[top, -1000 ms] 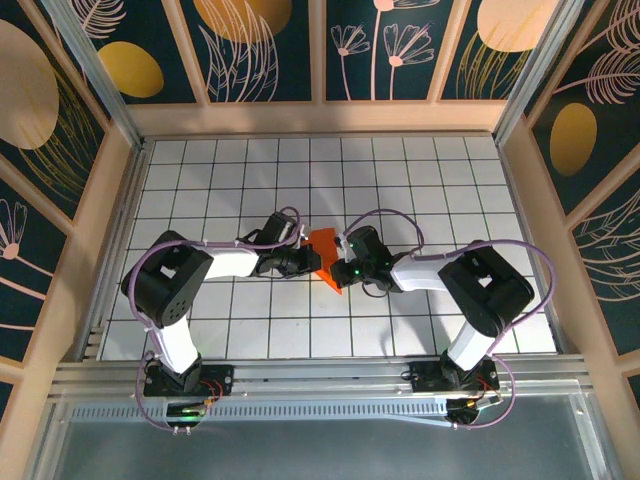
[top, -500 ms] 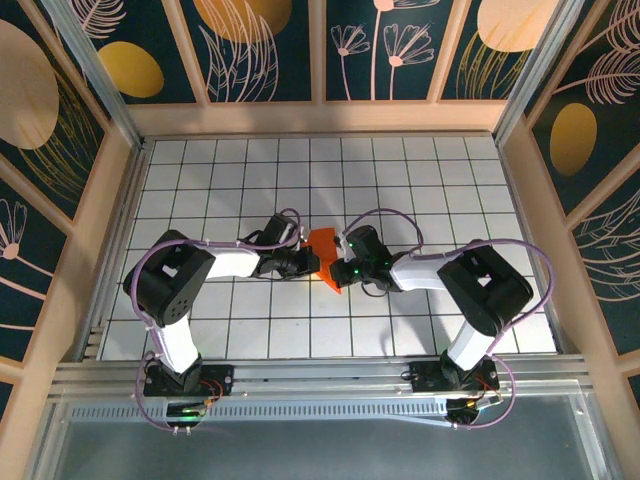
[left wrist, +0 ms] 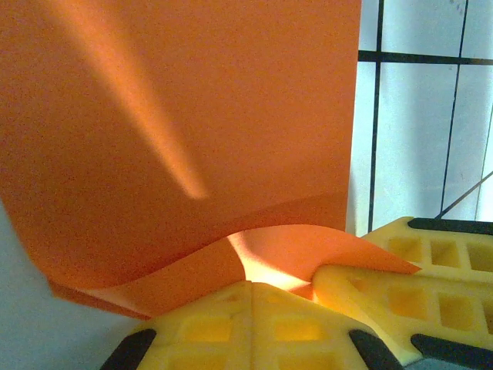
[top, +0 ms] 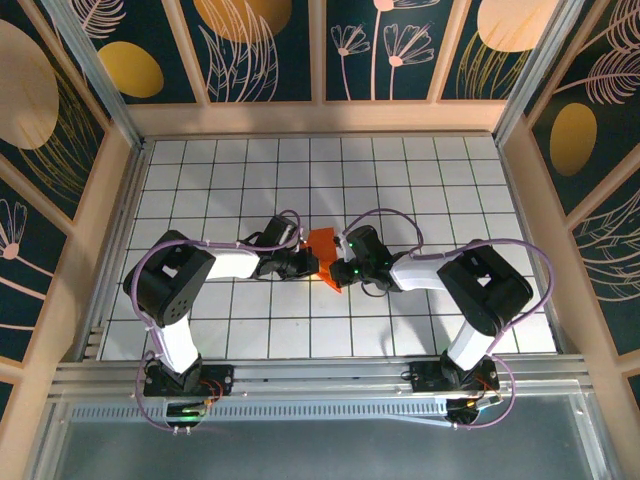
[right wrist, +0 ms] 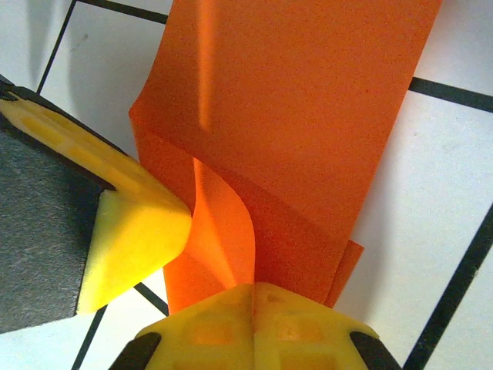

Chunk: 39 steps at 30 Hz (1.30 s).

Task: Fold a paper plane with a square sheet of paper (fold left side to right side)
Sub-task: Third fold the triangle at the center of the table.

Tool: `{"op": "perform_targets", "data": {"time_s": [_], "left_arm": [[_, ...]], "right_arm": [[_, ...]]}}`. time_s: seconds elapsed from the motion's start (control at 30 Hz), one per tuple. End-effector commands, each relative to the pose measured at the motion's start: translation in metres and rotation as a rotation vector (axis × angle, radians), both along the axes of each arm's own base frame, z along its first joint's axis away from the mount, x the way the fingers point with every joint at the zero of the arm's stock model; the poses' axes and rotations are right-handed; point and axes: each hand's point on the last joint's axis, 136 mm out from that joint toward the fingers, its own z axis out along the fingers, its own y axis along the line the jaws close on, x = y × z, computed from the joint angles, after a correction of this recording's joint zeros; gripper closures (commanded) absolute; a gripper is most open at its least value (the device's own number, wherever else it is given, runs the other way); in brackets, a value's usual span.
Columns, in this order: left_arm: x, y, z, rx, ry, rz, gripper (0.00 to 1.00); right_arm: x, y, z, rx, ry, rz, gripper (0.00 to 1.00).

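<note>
The thin folded orange paper sheet (top: 322,243) lies between the left end effector (left wrist: 250,302) and right end effector (right wrist: 253,307). Both are clamped on it and equally near, its long axis running away from the bases.

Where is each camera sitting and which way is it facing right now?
Top external: above and behind, looking down at the grid table; left arm and right arm show, meeting at the orange paper.
Left wrist: on the left arm, looking along its left gripper, shut on the paper.
Right wrist: likewise, over the right gripper.
Shared: the orange paper in all three.
</note>
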Motion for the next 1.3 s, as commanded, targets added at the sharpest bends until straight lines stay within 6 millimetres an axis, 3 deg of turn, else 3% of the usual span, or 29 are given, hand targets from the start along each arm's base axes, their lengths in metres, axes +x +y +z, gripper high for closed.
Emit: {"op": "perform_targets", "data": {"time_s": [0.0,0.23,0.47,0.7,0.83,0.9,1.1,1.27], "left_arm": [[-0.014,0.015,-0.023,0.083,0.050,0.008,0.96],[-0.018,0.029,-0.037,0.166,0.084,0.030,1.00],[-0.023,0.036,-0.048,0.202,0.114,0.045,1.00],[-0.022,0.038,-0.049,0.212,0.115,0.057,1.00],[-0.021,0.037,-0.048,0.209,0.113,0.058,1.00],[-0.020,0.036,-0.047,0.205,0.111,0.059,1.00],[-0.018,0.035,-0.044,0.202,0.101,0.063,1.00],[-0.017,0.035,-0.044,0.202,0.101,0.065,1.00]], "right_arm": [[-0.015,-0.014,-0.025,-0.070,0.102,-0.013,1.00],[-0.010,-0.006,-0.007,-0.011,0.099,-0.026,0.99],[0.004,-0.001,0.017,0.052,0.073,-0.054,0.84],[0.016,-0.014,0.046,0.108,0.051,-0.112,0.64],[0.011,-0.026,0.058,0.125,0.059,-0.123,0.57],[0.003,-0.028,0.062,0.149,0.085,-0.110,0.59],[-0.032,-0.008,0.061,0.247,0.225,0.001,0.86],[-0.045,0.002,0.041,0.239,0.282,0.020,0.96]]}}
